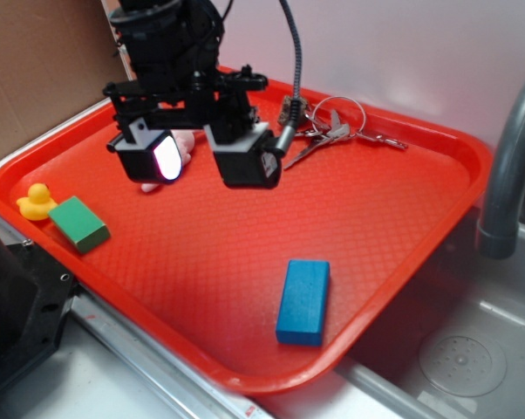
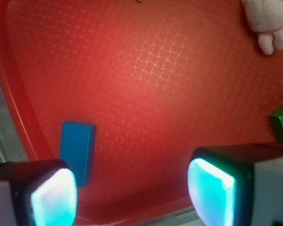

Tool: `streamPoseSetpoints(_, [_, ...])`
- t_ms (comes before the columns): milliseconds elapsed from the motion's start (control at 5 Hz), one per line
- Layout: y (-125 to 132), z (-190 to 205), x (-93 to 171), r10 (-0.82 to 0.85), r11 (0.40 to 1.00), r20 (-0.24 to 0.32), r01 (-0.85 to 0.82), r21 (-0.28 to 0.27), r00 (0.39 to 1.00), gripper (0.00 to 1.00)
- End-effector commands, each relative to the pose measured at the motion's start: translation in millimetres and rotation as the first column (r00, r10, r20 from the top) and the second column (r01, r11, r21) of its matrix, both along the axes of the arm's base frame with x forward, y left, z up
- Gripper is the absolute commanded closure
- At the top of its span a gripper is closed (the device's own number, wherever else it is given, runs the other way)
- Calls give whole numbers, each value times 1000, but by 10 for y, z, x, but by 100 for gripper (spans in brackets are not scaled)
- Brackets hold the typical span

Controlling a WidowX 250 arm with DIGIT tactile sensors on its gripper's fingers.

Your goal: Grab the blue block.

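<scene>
Gripper (image 1: 198,157) spread apart, high over tray (image 1: 419,140); best lowered toward blue block (image 1: 303,301) at 5 o'clock, straddling long sides.

Kitchen-like setup: sink (image 1: 472,349), faucet (image 1: 507,166)

bare tray (image 1: 210,253) around blue block (image 1: 303,301), rim close
</scene>
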State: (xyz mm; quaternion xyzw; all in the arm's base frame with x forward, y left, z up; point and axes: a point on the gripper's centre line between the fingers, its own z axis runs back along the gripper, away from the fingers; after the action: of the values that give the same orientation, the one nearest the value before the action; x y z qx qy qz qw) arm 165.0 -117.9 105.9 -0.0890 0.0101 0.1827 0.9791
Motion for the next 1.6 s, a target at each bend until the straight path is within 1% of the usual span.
streamPoseSetpoints(0, [-287, -155, 77, -37, 997, 51, 40, -66, 998, 0])
streamPoseSetpoints(200, [-445, -327, 127, -24, 997, 33, 27, -78, 999, 0])
streamPoseSetpoints(400, [-538, -433, 173, -36, 996, 17, 37, -79, 999, 0])
streamPoseSetpoints(600, [-613, -582, 229, -61, 997, -19, 60, -49, 998, 0])
streamPoseSetpoints(800, [-641, -681, 203, -77, 997, -45, 76, -23, 996, 0])
streamPoseSetpoints(1000, [-592, -808, 52, -81, 996, -88, 84, 31, 993, 0])
streamPoseSetpoints(1200, [-488, -878, -89, -91, 992, -116, 100, 76, 989, 7])
streamPoseSetpoints(1400, [-337, -743, -196, -82, 992, -85, 90, 92, 993, 100])
